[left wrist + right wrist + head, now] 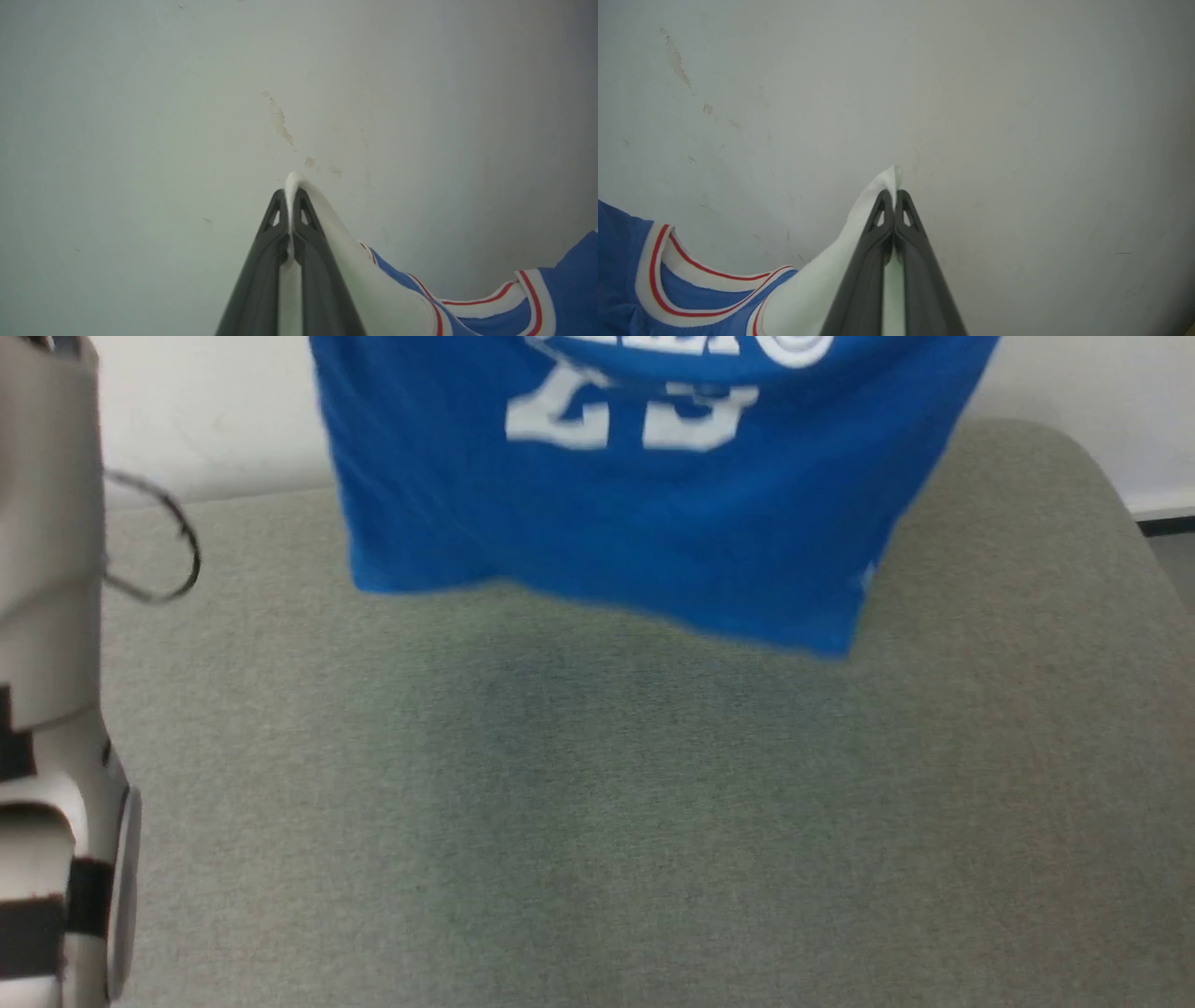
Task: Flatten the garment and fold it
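The garment (635, 495), a royal-blue jersey with white lettering, hangs in the air over the grey-green table (597, 803); its lower hem dangles just above the surface. In the left wrist view my left gripper (291, 193) is shut on a white shoulder edge of the garment (373, 289), with red-and-white collar trim trailing to the right. In the right wrist view my right gripper (893, 193) is shut on the other white shoulder edge of the garment (817, 284), the blue body and striped collar hanging to its left.
A pale robot arm segment (47, 709) with a looped cable (173, 546) stands at the left edge of the head view. A white wall (187, 116) with chipped paint faces both wrist cameras. The table's rounded far-right corner (1074, 457) nears a dark baseboard.
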Robot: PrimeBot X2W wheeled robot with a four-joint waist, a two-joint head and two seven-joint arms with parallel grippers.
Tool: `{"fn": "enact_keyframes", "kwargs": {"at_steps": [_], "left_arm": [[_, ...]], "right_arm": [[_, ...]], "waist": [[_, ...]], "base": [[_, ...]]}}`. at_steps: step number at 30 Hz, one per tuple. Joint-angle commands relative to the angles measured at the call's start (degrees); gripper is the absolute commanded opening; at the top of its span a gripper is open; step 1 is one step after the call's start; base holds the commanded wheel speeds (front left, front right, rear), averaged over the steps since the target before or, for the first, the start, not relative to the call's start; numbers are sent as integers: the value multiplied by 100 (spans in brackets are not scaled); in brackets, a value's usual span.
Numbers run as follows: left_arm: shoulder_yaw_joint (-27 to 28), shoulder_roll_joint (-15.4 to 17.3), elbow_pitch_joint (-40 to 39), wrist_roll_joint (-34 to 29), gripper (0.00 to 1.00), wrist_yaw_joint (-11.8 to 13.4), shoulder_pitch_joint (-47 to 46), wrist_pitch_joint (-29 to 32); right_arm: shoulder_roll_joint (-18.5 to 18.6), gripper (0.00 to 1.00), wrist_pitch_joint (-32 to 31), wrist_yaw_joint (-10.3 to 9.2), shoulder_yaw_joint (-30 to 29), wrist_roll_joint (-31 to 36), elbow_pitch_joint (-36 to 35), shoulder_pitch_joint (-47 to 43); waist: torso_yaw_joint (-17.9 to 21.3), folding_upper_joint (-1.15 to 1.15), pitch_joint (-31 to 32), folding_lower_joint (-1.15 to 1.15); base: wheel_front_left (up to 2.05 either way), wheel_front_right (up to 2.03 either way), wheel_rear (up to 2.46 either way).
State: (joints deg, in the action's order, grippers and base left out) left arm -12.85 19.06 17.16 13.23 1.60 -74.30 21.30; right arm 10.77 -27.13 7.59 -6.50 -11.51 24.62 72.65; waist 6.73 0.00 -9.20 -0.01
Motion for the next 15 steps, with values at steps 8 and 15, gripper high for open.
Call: {"fn": "enact_keyframes", "kwargs": {"at_steps": [8, 15], "left_arm": [[-43, -190, 366, -10, 0, 155, -888, 257], [-80, -325, 621, -250, 0, 456, -1708, -79]], "right_arm": [[-145, 0, 35, -10, -4, 165, 404, 807], [-242, 0, 170, -10, -151, 313, 673, 1515]], "waist": [[260, 0, -304, 1], [456, 0, -1102, 1]], "base": [[0, 0, 0], [0, 0, 0]]}}
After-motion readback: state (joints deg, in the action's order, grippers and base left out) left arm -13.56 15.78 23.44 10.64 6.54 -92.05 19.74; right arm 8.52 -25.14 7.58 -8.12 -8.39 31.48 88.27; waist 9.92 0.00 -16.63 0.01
